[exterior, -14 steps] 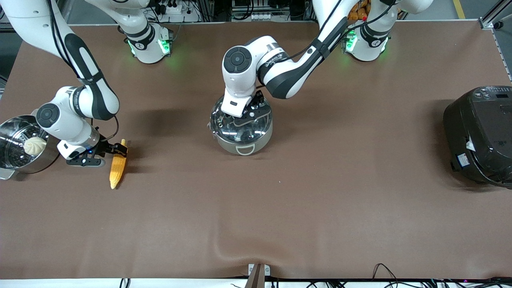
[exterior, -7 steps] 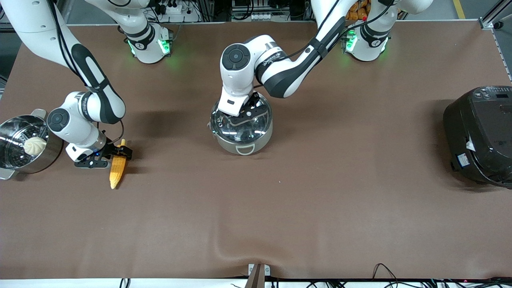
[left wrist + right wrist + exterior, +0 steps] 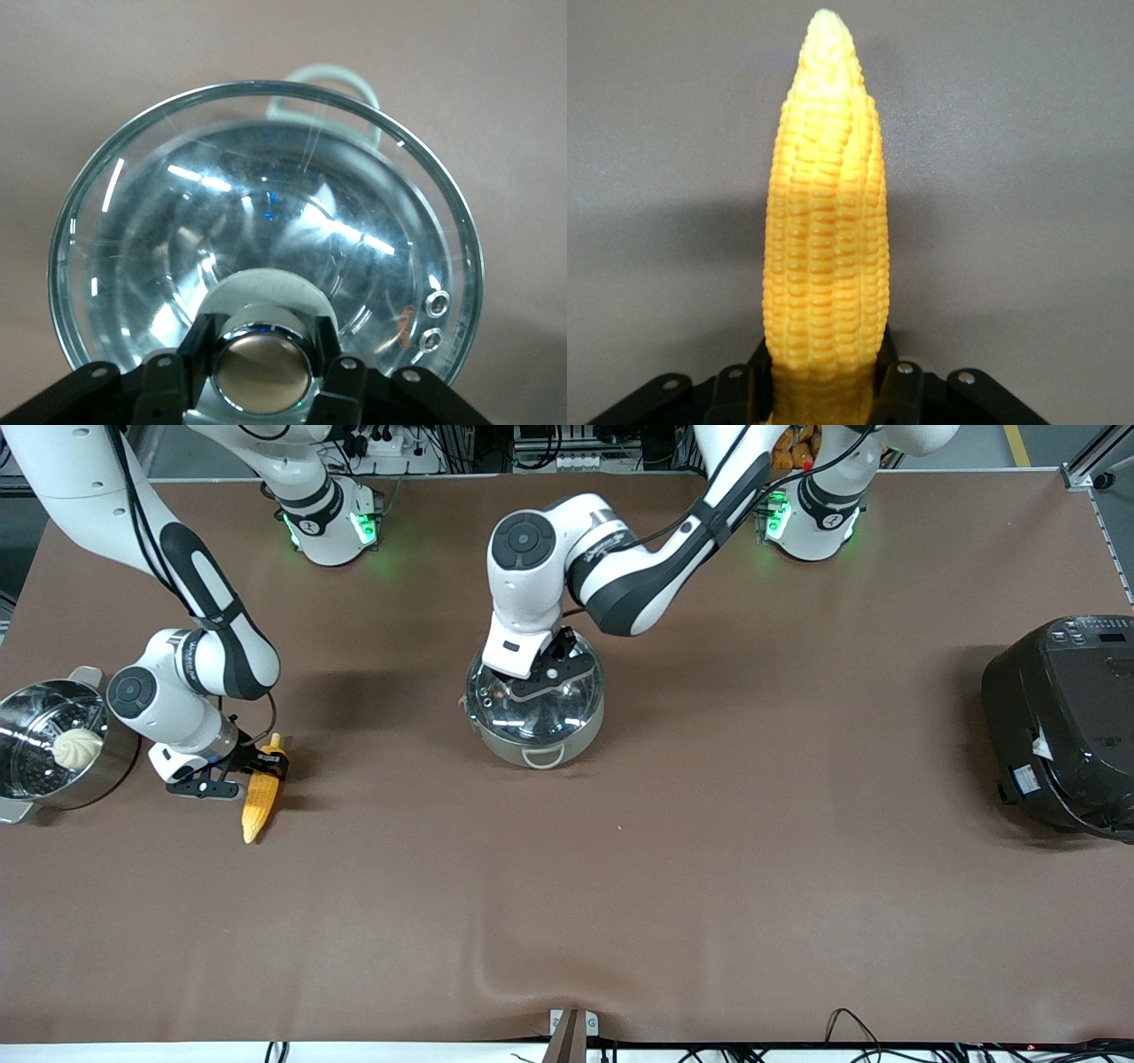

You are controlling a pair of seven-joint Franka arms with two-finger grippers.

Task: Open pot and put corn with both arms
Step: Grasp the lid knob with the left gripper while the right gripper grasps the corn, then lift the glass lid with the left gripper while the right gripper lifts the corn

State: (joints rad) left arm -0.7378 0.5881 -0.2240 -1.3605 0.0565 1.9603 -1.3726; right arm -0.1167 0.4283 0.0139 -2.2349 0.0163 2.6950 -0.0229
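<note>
One of my black two-finger claws is closed on something, the other is still closing. Left claw (image 3: pixel 542 676), at the centre of the front view, clamps the bronze knob (image 3: pixel 260 370) of the clear glass lid (image 3: pixel 266 230) that sits on the round shiny stainless-steel pot (image 3: pixel 536 713). In the left wrist view my fingers (image 3: pixel 197 347) press the knob from either side. I judge the grip is on the knob because it is the one raised part of the lid, so the lid can go straight up. The lid looks seated on the pot, not yet lifted.

Right claw (image 3: pixel 259 766), at the middle left of the front view, is closing around the yellow-orange tapered corn cob (image 3: pixel 260 797) near its thick end. The cob lies on the brown tabletop (image 3: pixel 709 850), well apart from the pot, toward the right arm's end. Its long axis runs up and down the frame, slightly slanted, with the pointed tip at the lower end, nearer the front camera. In the right wrist view the cob (image 3: pixel 826 230) stretches straight away from my fingers (image 3: pixel 897 381), tip outward. Holding the thick end probably lets the tip lead into the pot.

Steel steamer pot (image 3: pixel 35 775) with a white bun (image 3: pixel 76 747) stands at the left edge; a big black rice cooker (image 3: pixel 1063 726) at the right edge.
</note>
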